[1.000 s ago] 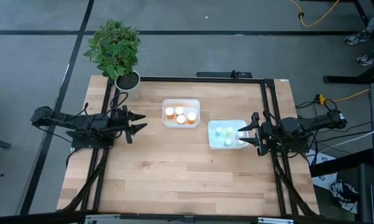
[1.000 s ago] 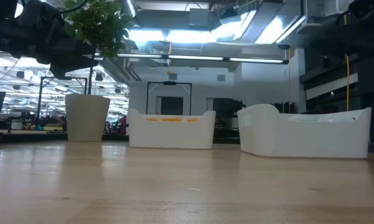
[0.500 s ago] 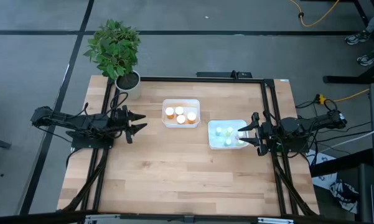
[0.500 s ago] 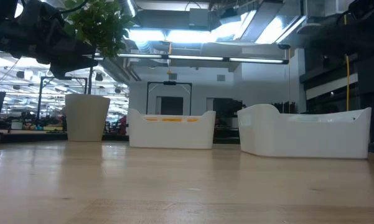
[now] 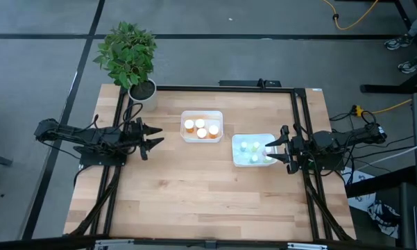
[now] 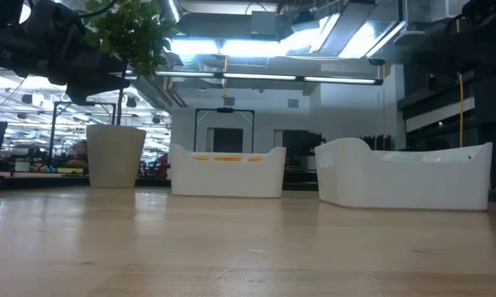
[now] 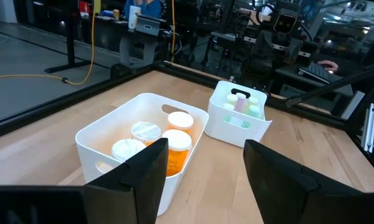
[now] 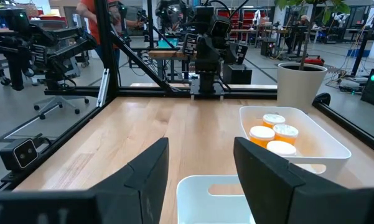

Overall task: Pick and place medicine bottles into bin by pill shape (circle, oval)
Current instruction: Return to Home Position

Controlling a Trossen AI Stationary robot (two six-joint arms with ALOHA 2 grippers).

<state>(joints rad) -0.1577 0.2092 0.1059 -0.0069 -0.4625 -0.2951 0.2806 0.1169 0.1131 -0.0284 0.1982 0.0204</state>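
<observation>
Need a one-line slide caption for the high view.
Orange bottles in the left bin, pastel bottles in the right bin; left hand and right hand open, empty, at the table's sides.

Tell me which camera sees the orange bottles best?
The left wrist view: all four orange bottles show close up, caps and sides, inside their white bin. The high view shows only tiny caps, the right wrist view mostly caps, and the low view just an orange tint.

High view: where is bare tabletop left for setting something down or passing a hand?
Bare: the wide stretch of table from both bins to the picture's lower edge, and the gap between the left claw and the orange-bottle bin. Crowded: the pastel-bottle bin sits under the right claw, and the bins nearly meet corner to corner.
</observation>
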